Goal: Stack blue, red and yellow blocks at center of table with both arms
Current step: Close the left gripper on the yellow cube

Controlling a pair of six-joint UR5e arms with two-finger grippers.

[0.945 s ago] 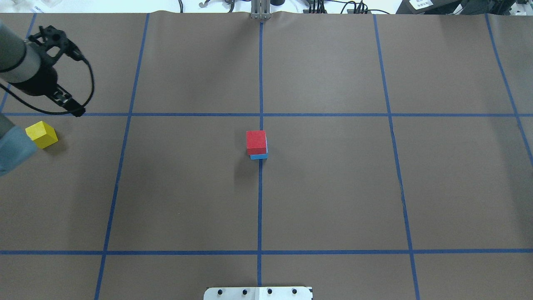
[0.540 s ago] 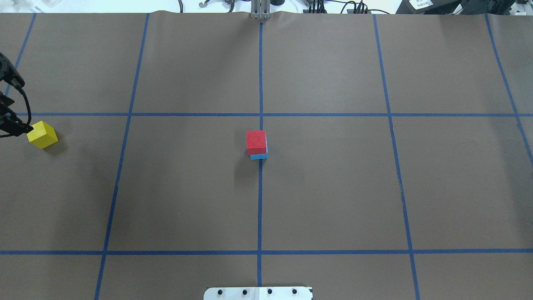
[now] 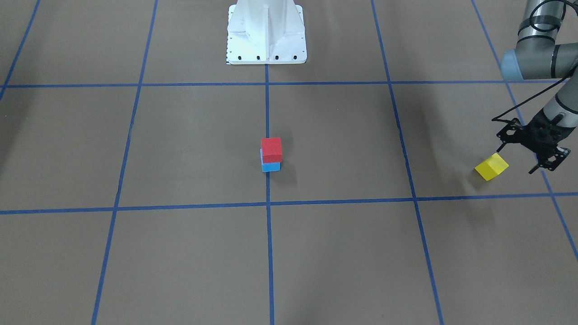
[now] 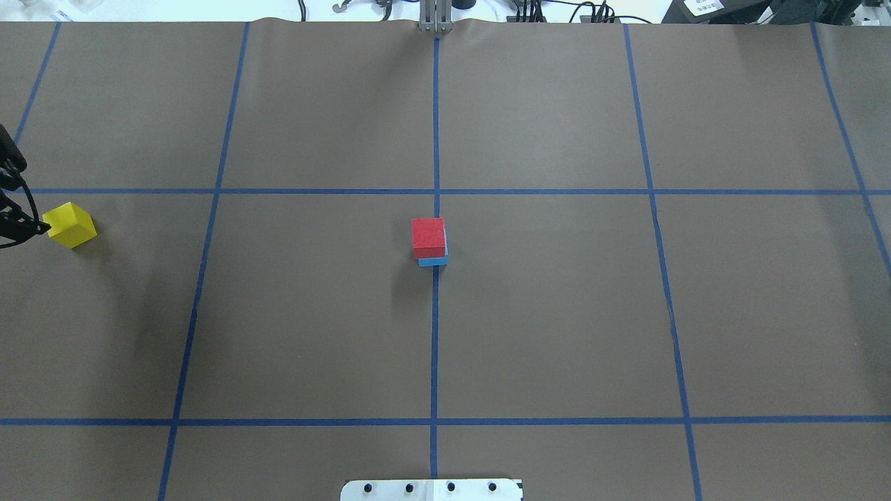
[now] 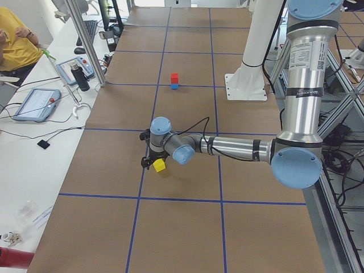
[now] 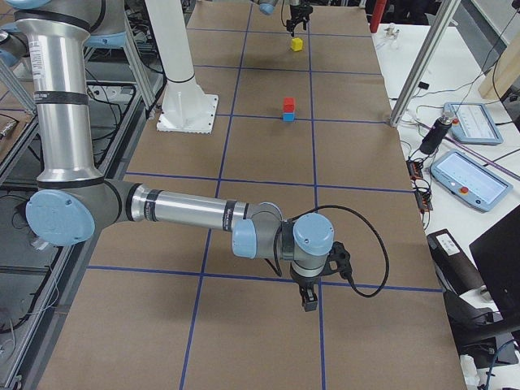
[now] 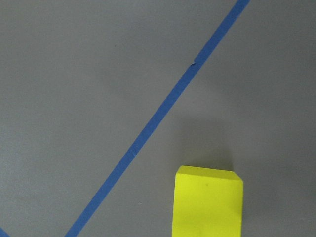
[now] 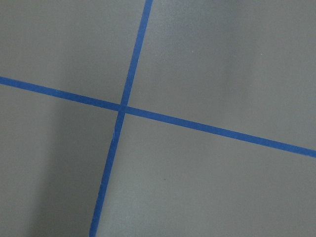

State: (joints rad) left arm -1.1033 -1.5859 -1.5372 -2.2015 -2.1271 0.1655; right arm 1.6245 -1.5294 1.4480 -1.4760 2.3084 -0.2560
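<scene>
A red block (image 4: pixel 428 236) sits on a blue block (image 4: pixel 433 261) at the table's centre; the stack also shows in the front-facing view, red (image 3: pixel 271 149) over blue (image 3: pixel 270 167). A yellow block (image 4: pixel 69 225) lies alone at the far left, also seen in the front-facing view (image 3: pixel 491 166) and at the bottom of the left wrist view (image 7: pixel 207 202). My left gripper (image 3: pixel 515 161) hovers open and empty just beside the yellow block; only its edge shows in the overhead view (image 4: pixel 14 223). My right gripper (image 6: pixel 309 299) shows only in the exterior right view, open over bare table.
The white robot base (image 3: pixel 266 40) stands at the middle of the robot's side of the table. Blue tape lines (image 4: pixel 435 348) grid the brown table. A side bench with tablets (image 5: pixel 37 105) and a seated person (image 5: pixel 17 40) lies beyond the far edge.
My left arm has swung out toward the left edge of the overhead view and come down beside the yellow block. The blocks have not moved.
</scene>
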